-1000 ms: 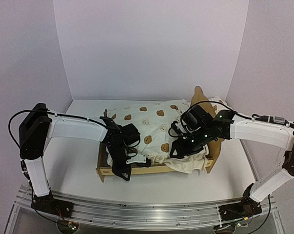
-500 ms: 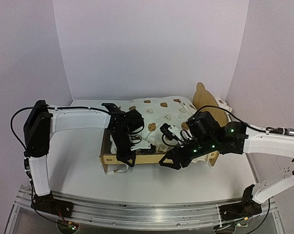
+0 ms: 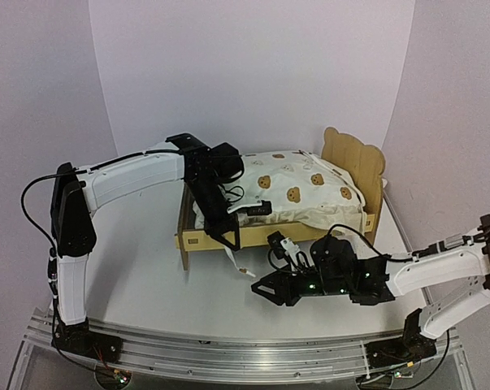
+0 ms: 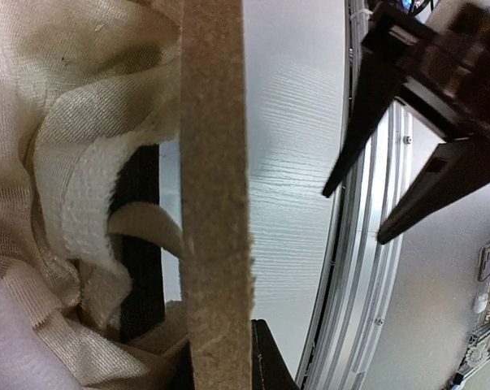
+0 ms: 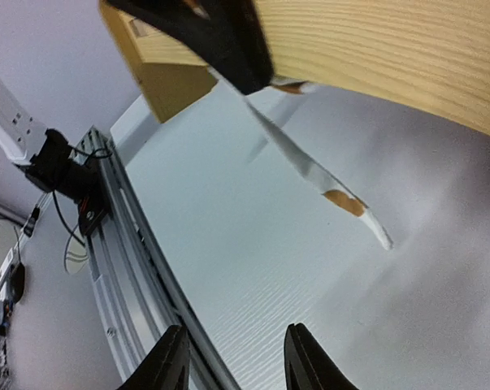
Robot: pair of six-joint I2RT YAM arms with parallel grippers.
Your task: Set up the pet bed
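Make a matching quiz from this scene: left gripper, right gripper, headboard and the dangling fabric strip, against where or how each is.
1 left gripper
2 right gripper
3 headboard
4 fabric strip

A hangs under the pet bed
B open, empty, low over the table
C shut on the pet bed's near rail
D at the bed's right end

Pairs: 1-C, 2-B, 3-D, 4-A

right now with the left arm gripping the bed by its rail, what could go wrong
1. The left gripper pinches the pet bed only on its thin near rail, toward one end, so the frame could twist or slip out.
2. A loose strap dangles below that rail, close to the open, empty right gripper, and could snag on it.
3. The cushion sits spread out inside the frame and might slide off.
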